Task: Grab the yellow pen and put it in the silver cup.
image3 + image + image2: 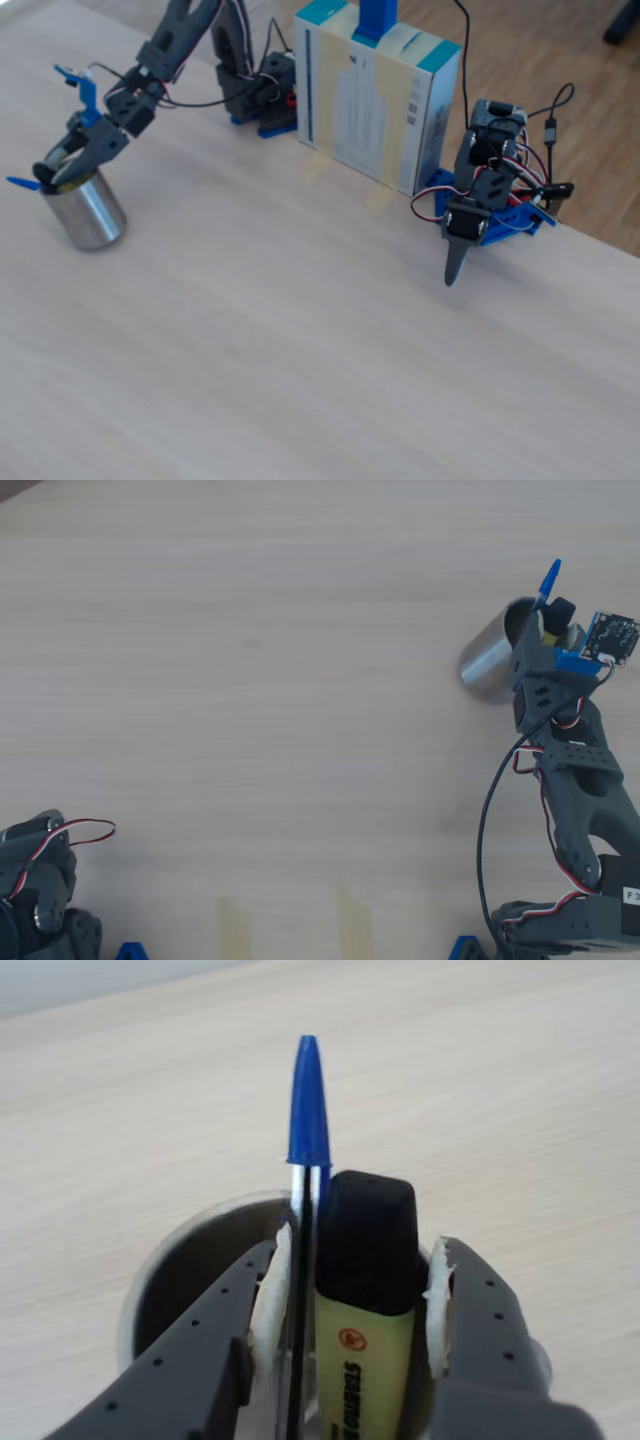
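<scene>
Hanging cap-up between the padded fingers (pixel 437 1305), the yellow pen (pixel 365 1320) sits directly over the mouth of the silver cup (pixel 175 1270) in the wrist view, its lower barrel seeming already past the rim. A thin blue pen (pixel 307 1180) stands just to its left, pressed between the marker and the left pad, so the gripper (pixel 350 1300) is clenched on the yellow pen with the ballpoint caught alongside.

From overhead, the cup (pixel 490 660) stands at the far right of the wooden table (pixel 250 680), with the arm (pixel 570 780) reaching up to it from the near edge. The fixed view shows the gripper (pixel 65 165) perched on the cup (pixel 85 215).

Judging from this, the pick-up and carry are done; only the release is left, then lifting clear. A second, idle arm (pixel 480 210) and a box (pixel 375 90) sit well apart.
</scene>
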